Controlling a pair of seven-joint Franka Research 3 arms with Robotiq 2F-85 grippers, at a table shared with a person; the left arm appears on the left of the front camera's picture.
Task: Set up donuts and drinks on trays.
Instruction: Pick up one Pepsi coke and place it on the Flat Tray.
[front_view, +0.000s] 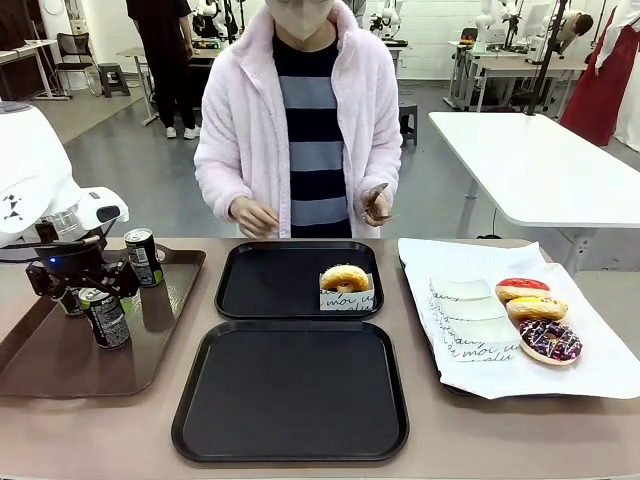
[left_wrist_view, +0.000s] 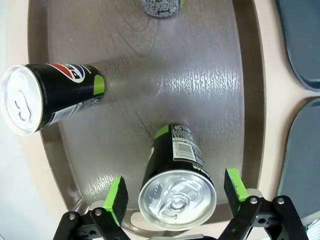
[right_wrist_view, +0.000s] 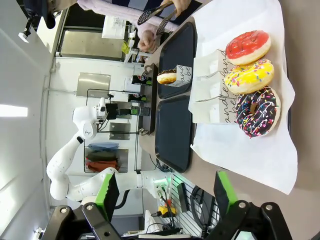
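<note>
**Desk layout seen from the robot's side.** At the left edge of the desk (front_view: 120, 440) we see a brown tray (front_view: 40, 372) carrying the drinks (front_view: 106, 318), three upright dark cans with silver tops. The left hand (front_view: 95, 283) hangs over this tray.

In its wrist view, the left hand (left_wrist_view: 176, 189) is spread wide. Its green pads (left_wrist_view: 118, 196) flank the top of one can (left_wrist_view: 175, 160), with a gap on each side, so nothing is pinched. A second can (left_wrist_view: 50, 97) stands near the tray's rim, and a third can (left_wrist_view: 160, 6) stands farther off.

The two black trays sit at the desk's middle. The near tray (front_view: 290, 395) lies along the near edge, and the far tray (front_view: 265, 290) is just beyond it. A glazed donut (front_view: 344, 276) in a white box (front_view: 347, 299) sits in the far tray's near right corner.

Toward the right edge, white paper (front_view: 600, 372) holds three more donuts in a row running from far to near:
- a red-iced donut (front_view: 522, 289)
- a yellow-iced donut (front_view: 537, 308)
- a chocolate donut (front_view: 550, 341)

Three flat boxes (front_view: 465, 292) lie just beside them, toward the desk's middle.

A person (front_view: 300, 120) stands at the far edge, holding tongs (front_view: 377, 203).

In its wrist view, the right hand (right_wrist_view: 167, 187) is spread, with nothing between its fingers.
</note>
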